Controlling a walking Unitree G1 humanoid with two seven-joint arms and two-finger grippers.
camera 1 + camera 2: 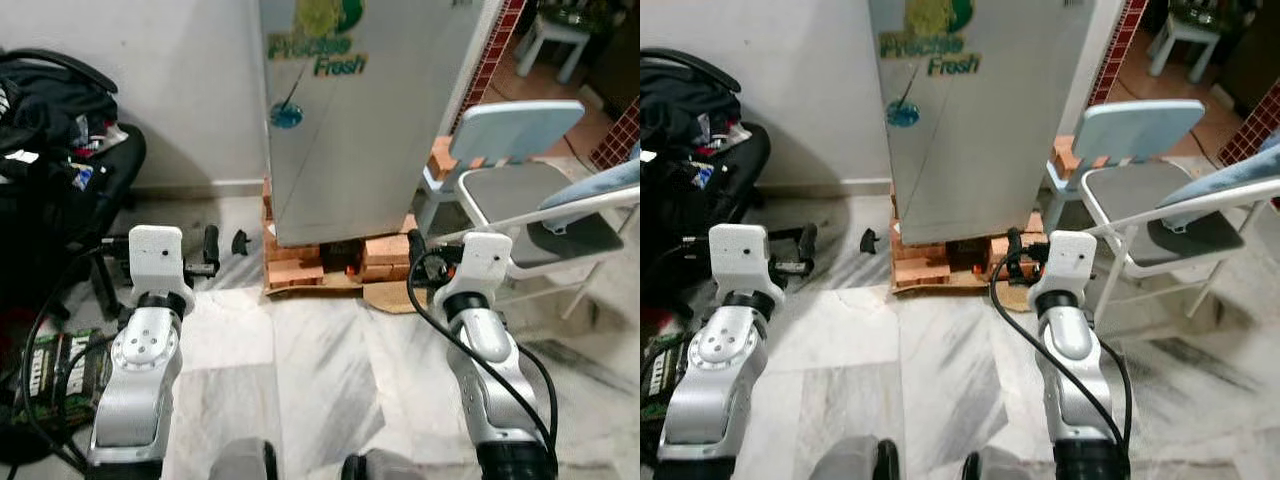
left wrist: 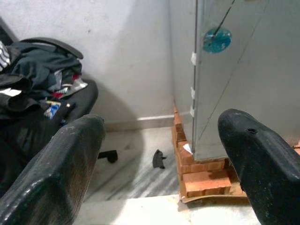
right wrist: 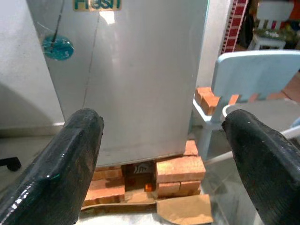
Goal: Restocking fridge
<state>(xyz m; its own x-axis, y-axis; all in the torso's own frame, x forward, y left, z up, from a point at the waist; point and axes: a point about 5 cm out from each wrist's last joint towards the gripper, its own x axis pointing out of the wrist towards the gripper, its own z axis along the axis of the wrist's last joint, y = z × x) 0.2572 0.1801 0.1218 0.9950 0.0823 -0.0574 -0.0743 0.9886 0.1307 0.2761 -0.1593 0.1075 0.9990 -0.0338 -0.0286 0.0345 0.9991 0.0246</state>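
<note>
Silver fridge (image 1: 360, 120) on orange bricks (image 1: 300, 268) stands ahead of both claws — left claw (image 2: 164, 159) and right claw (image 3: 164, 154), each spread, empty — one fridge, several chairs.

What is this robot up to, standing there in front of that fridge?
The robot faces a silver fridge that stands shut on a base of bricks. Both arms are raised toward it: the left gripper and the right gripper are open and hold nothing. A pale blue chair and a folding chair stand to the robot's right of the fridge, and a black chair piled with clothes to its left. Restocking has not visibly begun.
</note>
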